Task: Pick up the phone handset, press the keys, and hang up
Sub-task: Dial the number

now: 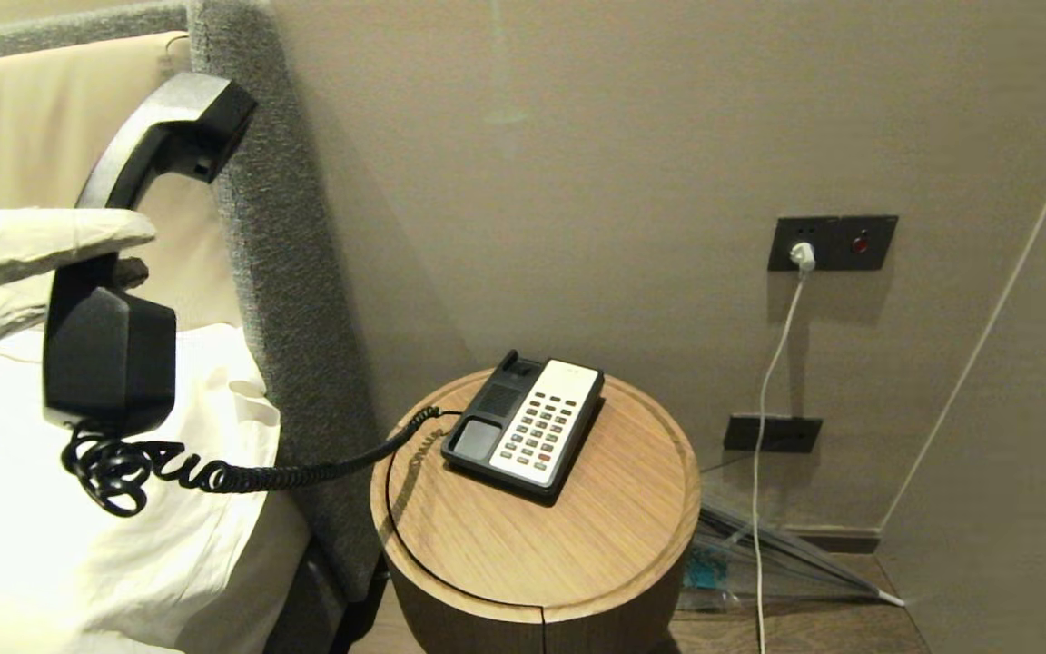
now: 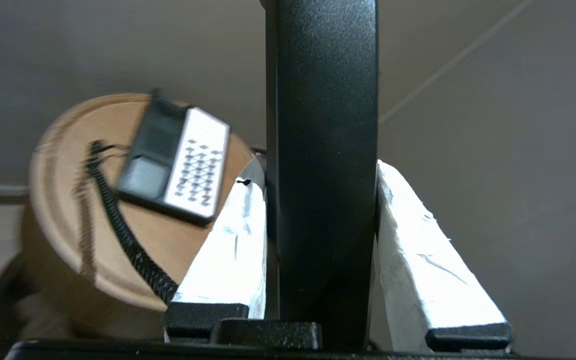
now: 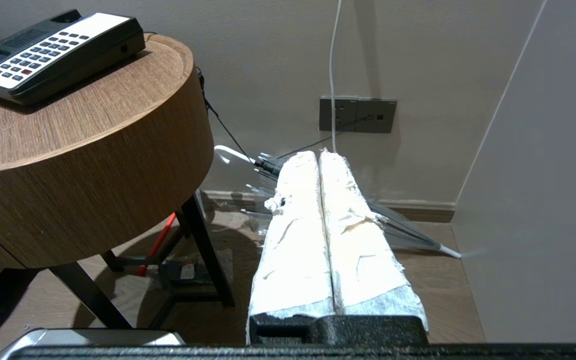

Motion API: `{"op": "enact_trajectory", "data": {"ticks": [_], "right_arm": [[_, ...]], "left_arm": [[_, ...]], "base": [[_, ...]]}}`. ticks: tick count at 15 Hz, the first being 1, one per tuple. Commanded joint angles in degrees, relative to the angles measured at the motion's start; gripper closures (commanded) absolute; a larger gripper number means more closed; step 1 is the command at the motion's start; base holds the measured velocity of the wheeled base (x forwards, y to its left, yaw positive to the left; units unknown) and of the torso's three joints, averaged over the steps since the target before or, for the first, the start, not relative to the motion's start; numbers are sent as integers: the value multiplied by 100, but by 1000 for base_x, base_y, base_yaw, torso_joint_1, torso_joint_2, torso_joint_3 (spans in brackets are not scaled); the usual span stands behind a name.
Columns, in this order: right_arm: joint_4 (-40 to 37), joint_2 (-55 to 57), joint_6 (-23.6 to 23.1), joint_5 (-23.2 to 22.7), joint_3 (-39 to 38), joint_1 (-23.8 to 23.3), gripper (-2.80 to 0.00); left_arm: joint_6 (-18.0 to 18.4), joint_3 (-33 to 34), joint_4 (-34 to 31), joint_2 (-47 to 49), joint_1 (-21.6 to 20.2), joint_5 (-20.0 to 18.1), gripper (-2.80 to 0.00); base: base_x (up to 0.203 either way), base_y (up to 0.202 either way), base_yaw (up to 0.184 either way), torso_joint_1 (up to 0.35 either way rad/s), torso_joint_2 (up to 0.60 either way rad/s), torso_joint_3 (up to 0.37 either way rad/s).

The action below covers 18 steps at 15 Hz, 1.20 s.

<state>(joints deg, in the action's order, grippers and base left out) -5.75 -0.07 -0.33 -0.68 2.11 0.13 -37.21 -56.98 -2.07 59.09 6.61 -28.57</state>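
Note:
The black phone handset (image 1: 107,356) hangs upright in the air at the far left, over the bed, earpiece end up. My left gripper (image 1: 134,254) is shut on its handle; in the left wrist view the white-wrapped fingers (image 2: 233,250) press both sides of the handset (image 2: 323,150). Its coiled cord (image 1: 241,472) sags down and runs to the black phone base (image 1: 487,427) on the round wooden table (image 1: 505,545). The keys (image 1: 541,431) sit uncovered in the cream faceplate, and the cradle is bare. My right gripper (image 3: 319,155) is shut and holds nothing, low beside the table.
A grey headboard (image 1: 278,272) and a white pillow (image 1: 78,545) lie left of the table. On the wall behind, a white cable (image 1: 773,381) hangs from a socket (image 1: 832,242). A clear umbrella (image 1: 759,545) lies on the floor at the right.

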Motion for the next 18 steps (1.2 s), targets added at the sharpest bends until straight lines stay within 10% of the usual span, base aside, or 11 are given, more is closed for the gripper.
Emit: {"op": "enact_trajectory", "data": {"ticks": [1, 4, 7, 13, 18], "right_arm": [[-5, -1, -47, -30, 0, -3, 0], [-14, -1, -75, -46, 5, 4, 0], [-180, -1, -33, -18, 351, 0, 0], [-2567, 260, 219, -429, 3421, -1, 0], [-2199, 3693, 1099, -677, 5030, 22, 0]], "left_arm": [[-540, 155, 636, 315, -120, -366, 0], [-1421, 493, 1731, 652, -526, -1157, 0], [-1498, 819, 2347, 801, -939, -1540, 0], [-1534, 902, 2396, 883, -1219, -2038, 0], [-1517, 1023, 2396, 859, -1390, -2056, 0]], "base": [[0, 0, 0, 0, 0, 0], [0, 0, 0, 0, 0, 0], [0, 0, 0, 0, 0, 0], [0, 0, 0, 0, 0, 0], [0, 0, 0, 0, 0, 0]]}}
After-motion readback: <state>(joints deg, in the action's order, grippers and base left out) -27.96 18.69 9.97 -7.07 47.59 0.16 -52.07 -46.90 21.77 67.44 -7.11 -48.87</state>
